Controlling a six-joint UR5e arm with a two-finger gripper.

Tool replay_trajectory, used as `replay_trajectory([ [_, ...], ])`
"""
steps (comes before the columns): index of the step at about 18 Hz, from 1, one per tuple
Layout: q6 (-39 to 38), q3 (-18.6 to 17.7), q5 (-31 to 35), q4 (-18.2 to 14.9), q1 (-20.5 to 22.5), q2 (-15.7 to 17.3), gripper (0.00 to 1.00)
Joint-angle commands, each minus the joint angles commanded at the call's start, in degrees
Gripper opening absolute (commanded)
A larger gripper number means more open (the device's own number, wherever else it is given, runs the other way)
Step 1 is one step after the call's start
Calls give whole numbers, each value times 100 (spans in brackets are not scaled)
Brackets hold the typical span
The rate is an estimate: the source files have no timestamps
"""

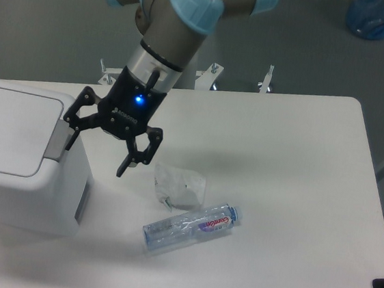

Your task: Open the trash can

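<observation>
Clearly unfinished, the trash can (18, 160) sat at the surface's (299, 169) left edge with its flat lid shut, while the gripper (98, 151), fingers spread and empty, hung just beside the grey push-tab (56, 139), not yet pressing it.
</observation>
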Motion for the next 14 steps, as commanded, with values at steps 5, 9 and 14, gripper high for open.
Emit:
replay_trajectory([
  [5, 9, -18, 18, 0, 0, -9, 100],
  [9, -9, 0, 18, 0, 0, 9, 100],
  [14, 18, 192, 18, -9, 26, 27, 100],
])
